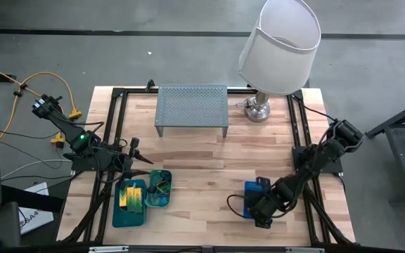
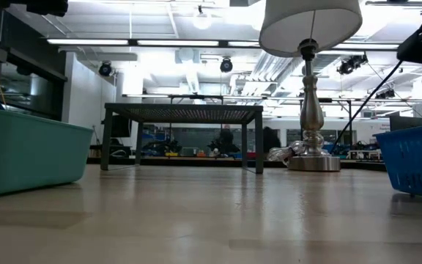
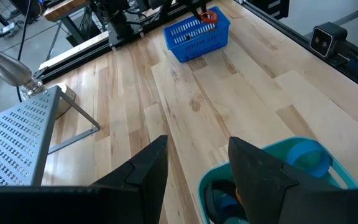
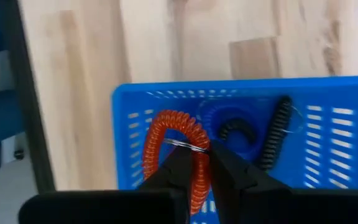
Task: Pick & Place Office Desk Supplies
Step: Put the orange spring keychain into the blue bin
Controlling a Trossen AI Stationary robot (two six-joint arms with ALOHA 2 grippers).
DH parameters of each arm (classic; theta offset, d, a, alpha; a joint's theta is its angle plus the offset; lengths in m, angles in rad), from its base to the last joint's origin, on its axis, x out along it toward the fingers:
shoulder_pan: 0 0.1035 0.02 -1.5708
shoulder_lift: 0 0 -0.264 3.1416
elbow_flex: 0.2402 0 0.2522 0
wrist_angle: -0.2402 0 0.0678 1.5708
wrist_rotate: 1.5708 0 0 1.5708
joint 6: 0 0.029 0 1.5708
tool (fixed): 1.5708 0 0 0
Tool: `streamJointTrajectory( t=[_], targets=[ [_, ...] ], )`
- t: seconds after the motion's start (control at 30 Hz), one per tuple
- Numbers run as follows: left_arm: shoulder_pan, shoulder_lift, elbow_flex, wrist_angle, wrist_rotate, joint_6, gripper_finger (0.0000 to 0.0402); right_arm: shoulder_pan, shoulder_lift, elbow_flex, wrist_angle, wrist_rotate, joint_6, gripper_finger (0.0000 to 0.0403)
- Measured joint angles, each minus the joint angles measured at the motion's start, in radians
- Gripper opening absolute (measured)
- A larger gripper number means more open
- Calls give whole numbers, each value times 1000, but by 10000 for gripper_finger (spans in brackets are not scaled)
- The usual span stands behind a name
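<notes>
The right gripper (image 4: 194, 163) is over the blue basket (image 4: 353, 124) at the surface's (image 1: 209, 169) front right, its fingers pinched on a red coiled band (image 4: 166, 140); a black coiled band (image 4: 277, 137) lies beside it in the basket. The left gripper (image 3: 197, 165) hangs open above the small round teal tray (image 3: 278, 152), which touches the long teal tray (image 1: 118, 214) of yellow-green blocks (image 1: 131, 196) at front left.

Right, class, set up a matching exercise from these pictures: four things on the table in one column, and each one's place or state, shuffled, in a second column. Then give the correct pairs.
Column one:
1. red coiled band loop
2. lamp
3. grey perforated riser shelf
4. left end effector

Column two:
A. at the table's far edge, in the middle
B. open, above the small teal tray
C. pinched by the right end effector over the blue mesh basket
D. at the far right corner, shade tilted

Pairs: 1-C, 2-D, 3-A, 4-B
</notes>
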Motion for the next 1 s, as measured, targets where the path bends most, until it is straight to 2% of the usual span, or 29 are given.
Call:
streamJointTrajectory(
  t=[0.27, 1.0],
  targets=[
    [0, 0, 0, 0, 0, 0, 161, -5, 27, 0, -104, 14, 52, 29],
    [0, 0, 0, 0, 0, 0, 161, -5, 30, 0, -106, 26, 45, 29]
  ],
)
